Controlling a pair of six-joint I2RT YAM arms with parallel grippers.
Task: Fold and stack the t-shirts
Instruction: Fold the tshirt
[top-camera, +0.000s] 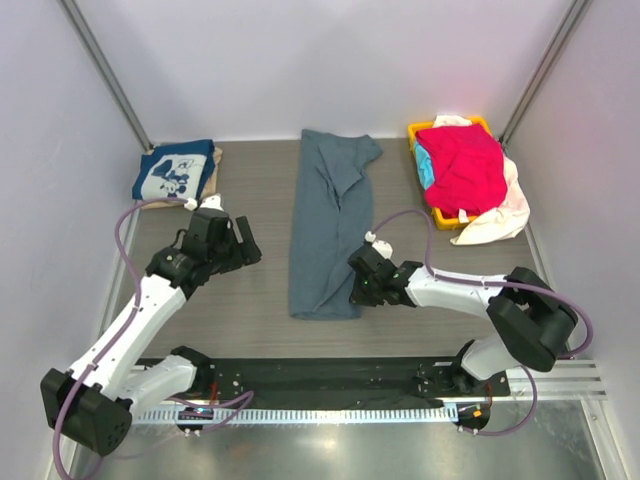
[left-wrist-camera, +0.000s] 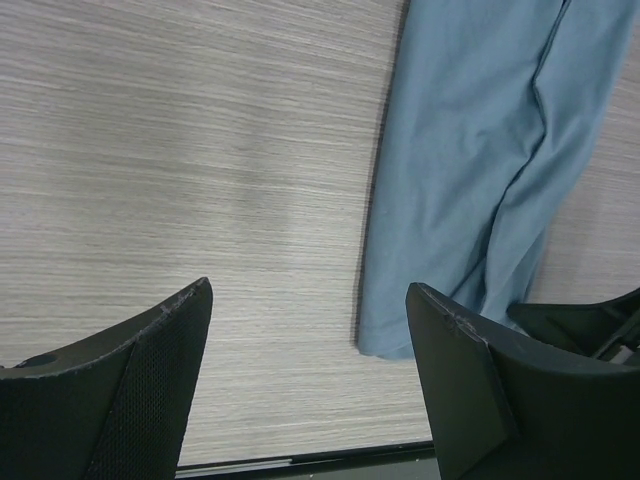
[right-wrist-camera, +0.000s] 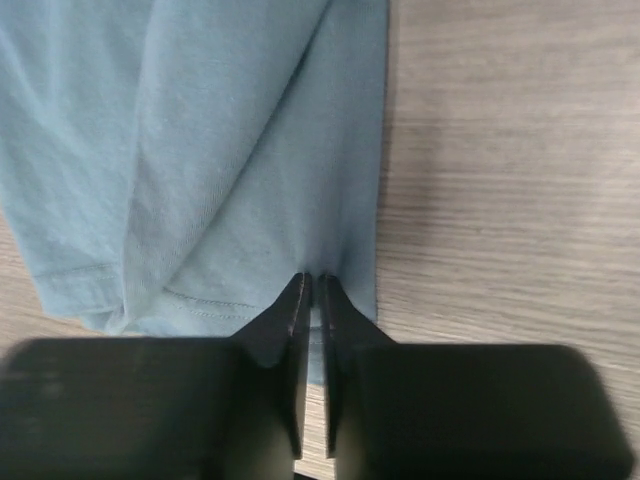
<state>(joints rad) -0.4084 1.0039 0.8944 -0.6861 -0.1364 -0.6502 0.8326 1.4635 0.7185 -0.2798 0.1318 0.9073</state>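
Observation:
A slate blue-grey t-shirt (top-camera: 328, 225) lies folded lengthwise as a long strip down the middle of the table. My right gripper (top-camera: 357, 288) sits at its near right corner, shut on the hem of the blue-grey t-shirt (right-wrist-camera: 200, 150), with cloth pinched between the fingertips (right-wrist-camera: 296, 296). My left gripper (top-camera: 243, 243) hovers open over bare table to the left of the strip; its wrist view shows the shirt's near left corner (left-wrist-camera: 470, 200) between and beyond the fingers (left-wrist-camera: 450, 350). A folded navy t-shirt (top-camera: 173, 170) with white cartoon print rests on a tan one at the back left.
A yellow basket (top-camera: 425, 130) at the back right holds a red t-shirt (top-camera: 465, 170), a turquoise one (top-camera: 424, 168) and a cream one (top-camera: 500, 215) hanging over its edge. A black rail (top-camera: 330, 380) runs along the near edge.

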